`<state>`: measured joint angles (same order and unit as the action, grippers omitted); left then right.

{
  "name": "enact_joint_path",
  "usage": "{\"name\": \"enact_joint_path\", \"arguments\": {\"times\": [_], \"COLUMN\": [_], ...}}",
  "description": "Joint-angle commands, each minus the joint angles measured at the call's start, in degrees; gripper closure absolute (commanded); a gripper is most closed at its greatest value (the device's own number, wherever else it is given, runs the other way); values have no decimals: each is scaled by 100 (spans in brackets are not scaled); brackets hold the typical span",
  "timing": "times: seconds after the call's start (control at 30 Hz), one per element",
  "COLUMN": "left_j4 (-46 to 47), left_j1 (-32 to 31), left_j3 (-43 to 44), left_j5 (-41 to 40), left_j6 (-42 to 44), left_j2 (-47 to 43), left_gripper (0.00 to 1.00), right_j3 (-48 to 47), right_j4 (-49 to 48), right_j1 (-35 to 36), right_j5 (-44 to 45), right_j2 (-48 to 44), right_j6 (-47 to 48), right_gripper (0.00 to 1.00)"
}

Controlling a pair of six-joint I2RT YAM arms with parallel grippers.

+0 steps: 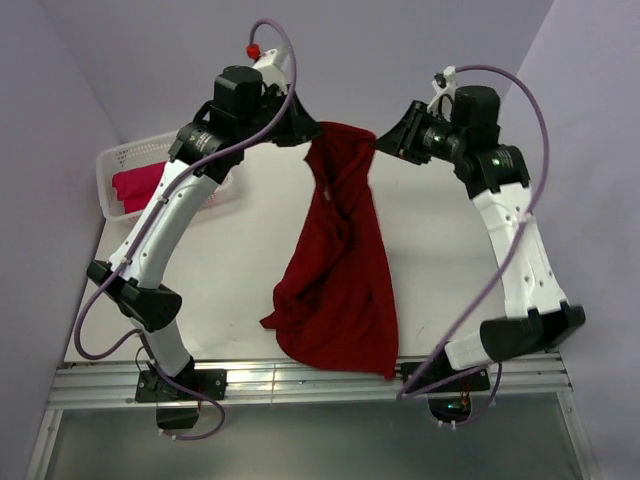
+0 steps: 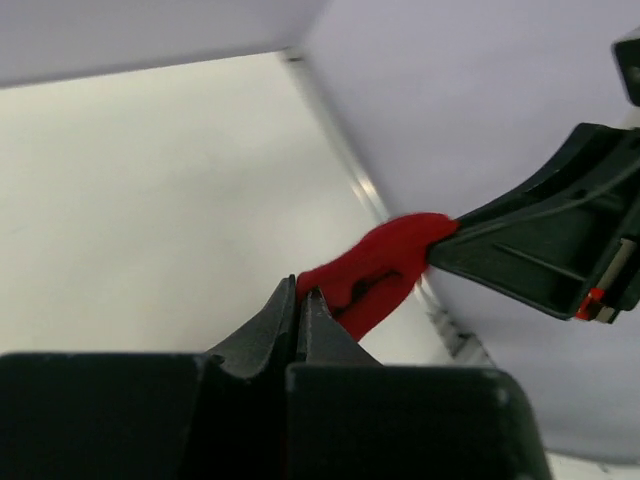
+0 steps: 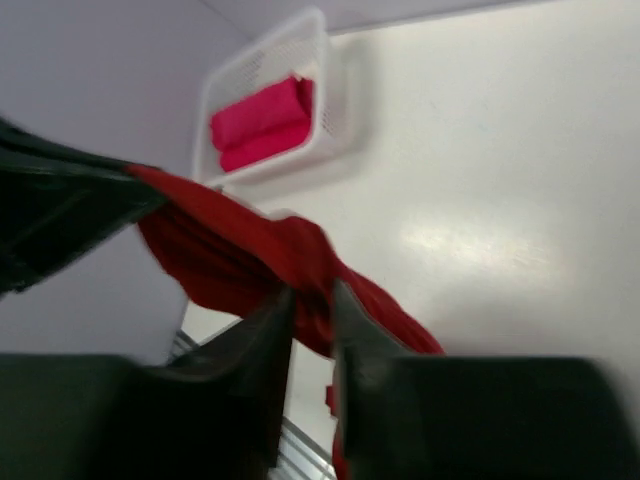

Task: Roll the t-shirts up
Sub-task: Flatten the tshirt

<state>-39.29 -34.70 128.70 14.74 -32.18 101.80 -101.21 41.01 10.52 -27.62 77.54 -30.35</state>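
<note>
The dark crimson t-shirt (image 1: 340,270) hangs in the air between my two grippers, and its lower hem reaches the table's near edge. My left gripper (image 1: 308,135) is shut on its top left corner. In the left wrist view the left gripper (image 2: 300,292) pinches the red cloth (image 2: 385,262). My right gripper (image 1: 385,142) is shut on the top right corner. In the right wrist view the right gripper (image 3: 312,298) has red cloth (image 3: 230,240) between its fingers. The pinkish-red t-shirt (image 1: 138,185) lies folded in the basket and also shows in the right wrist view (image 3: 260,120).
The white perforated basket (image 1: 118,158) stands at the table's far left against the wall, and also shows in the right wrist view (image 3: 322,60). Lilac walls close in the back and both sides. A metal rail (image 1: 300,380) runs along the near edge.
</note>
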Motion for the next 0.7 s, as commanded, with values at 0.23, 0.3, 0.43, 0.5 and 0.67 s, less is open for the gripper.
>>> {"name": "enact_joint_path", "arguments": {"times": [0.23,0.3,0.43,0.5,0.67], "left_j4": [157,448,518,580,510], "left_j1": [1676,1738,1747,1747,1747], "left_j3": [-2330,-2769,-2886,-2851,-2624], "left_j5": [-1334,-1203,-1071,-1035,-982], "left_j6": [-298,-201,-78,-51,10], "left_j2": [-828,-724,-354,-258,-169], "left_gripper": [100,100,100,100,100], "right_j3": [2154,3341,4477,4628,4417], "right_j4": [-347,-725,-884,-858,-902], "right_j1": [310,319,319,319,301], "right_j5": [388,502,1116,1537,1330], "right_j2": [-202,-632,-916,-829,-127], "right_j6": [231,249,328,328,100], "right_gripper": [25,25,24,25,30]}}
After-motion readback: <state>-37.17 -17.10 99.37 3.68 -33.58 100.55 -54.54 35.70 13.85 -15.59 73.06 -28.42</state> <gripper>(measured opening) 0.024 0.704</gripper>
